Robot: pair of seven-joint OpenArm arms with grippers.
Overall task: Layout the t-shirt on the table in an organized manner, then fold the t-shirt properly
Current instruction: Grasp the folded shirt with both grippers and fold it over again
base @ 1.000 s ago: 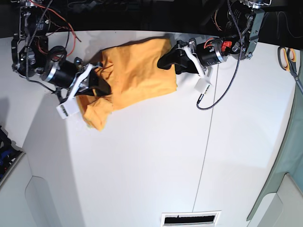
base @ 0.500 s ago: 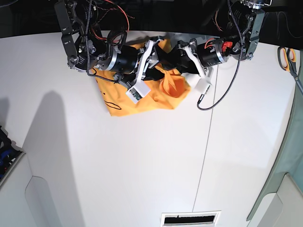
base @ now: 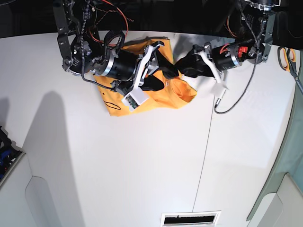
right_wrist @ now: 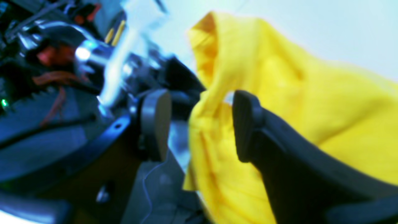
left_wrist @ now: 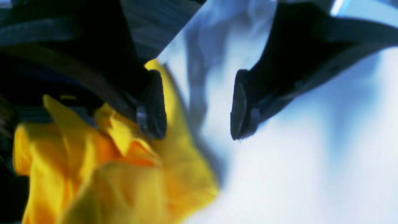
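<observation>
The orange-yellow t-shirt [base: 158, 97] lies bunched and folded over at the far middle of the white table [base: 142, 165]. In the base view both grippers meet over its right half. My right gripper [base: 163, 72] comes in from the left and my left gripper [base: 182, 65] from the right. In the right wrist view the right gripper [right_wrist: 199, 124] is open, and a hanging fold of the t-shirt [right_wrist: 311, 93] sits loose in the gap. The left gripper [left_wrist: 196, 105] is open over bare table, with the t-shirt [left_wrist: 124, 174] against its left finger [left_wrist: 152, 105].
Orange-handled scissors [base: 286, 59] lie at the far right edge. A grey-green cloth [base: 286, 161] hangs along the right side. A dark seam [base: 203, 156] runs down to the vent slot [base: 191, 218] at the near edge. The left arm's cable [base: 236, 101] loops over the table.
My right arm swung from the far left across to the middle, dragging the shirt's left part over onto itself, and its jaws have opened. The left gripper has drawn back slightly to the right.
</observation>
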